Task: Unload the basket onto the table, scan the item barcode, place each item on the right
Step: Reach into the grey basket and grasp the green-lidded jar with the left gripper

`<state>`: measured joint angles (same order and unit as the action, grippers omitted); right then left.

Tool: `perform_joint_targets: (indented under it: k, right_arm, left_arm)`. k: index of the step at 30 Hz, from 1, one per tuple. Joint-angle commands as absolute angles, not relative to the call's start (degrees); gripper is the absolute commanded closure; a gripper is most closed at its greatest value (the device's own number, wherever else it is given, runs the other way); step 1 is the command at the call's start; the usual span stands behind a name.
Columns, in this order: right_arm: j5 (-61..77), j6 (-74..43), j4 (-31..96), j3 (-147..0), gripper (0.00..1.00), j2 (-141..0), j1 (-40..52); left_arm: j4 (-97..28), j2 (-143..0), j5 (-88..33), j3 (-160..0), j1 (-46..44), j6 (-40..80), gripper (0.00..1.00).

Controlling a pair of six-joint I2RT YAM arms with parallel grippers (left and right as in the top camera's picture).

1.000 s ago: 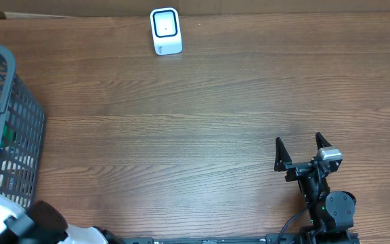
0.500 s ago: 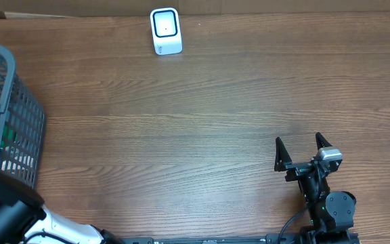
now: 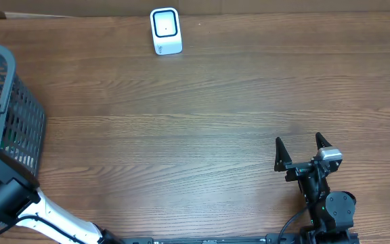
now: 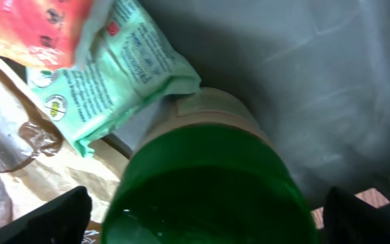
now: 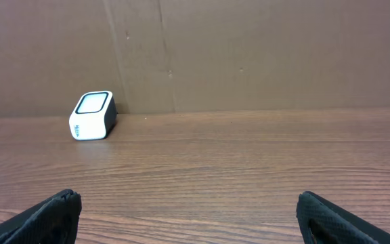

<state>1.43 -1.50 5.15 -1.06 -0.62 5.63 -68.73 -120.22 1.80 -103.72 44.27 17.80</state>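
Green-lidded jar (image 4: 208, 169) lies in the basket (image 3: 26, 129); left gripper (image 4: 212, 218) straddles it, jaws apart, likely to lift it out. Right gripper (image 3: 302, 150), jaws spread, rests well apart from the basket.

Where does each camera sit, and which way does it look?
Overhead: above the table, looking straight down at the scanner, basket, left arm and right hand.
Left wrist: on the left hand, down inside the basket, facing a green-topped container and packets; its open fingers show.
Right wrist: on the right hand, low, looking across the table at the scanner; its open fingers show.
Shared: overhead and right wrist both see the scanner.
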Motion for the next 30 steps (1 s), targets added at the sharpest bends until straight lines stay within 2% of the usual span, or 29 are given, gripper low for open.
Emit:
perform_joint_targets:
  k: [1,3,13,15,22,30]
  right_arm:
    - [1.1,-1.5,4.8,-0.5,0.00,-0.2,5.3]
    - [1.1,-1.5,4.8,-0.5,0.00,-0.2,5.3]
    - [1.1,-1.5,4.8,-0.5,0.00,-0.2,5.3]
    - [1.1,-1.5,4.8,-0.5,0.00,-0.2,5.3]
    - [1.1,-1.5,4.8,-0.5,0.00,-0.2,5.3]
    - [1.1,-1.5,4.8,-0.5,0.00,-0.2,5.3]
  left_arm:
    - [-68.5,-120.7,3.4,-103.4,44.6,17.3,0.14]
    - [-68.1,-120.7,3.4,-103.3,44.5,17.3,0.18]
    - [-65.2,-120.7,3.6,-99.9,44.3,17.3,0.15]
    - [-64.2,-120.7,3.6,-98.6,44.3,17.3,0.17]
    - [-63.4,-120.6,3.6,-98.1,44.3,17.3,0.44]
    - [-64.5,-120.6,3.6,-99.1,44.3,17.4,0.55]
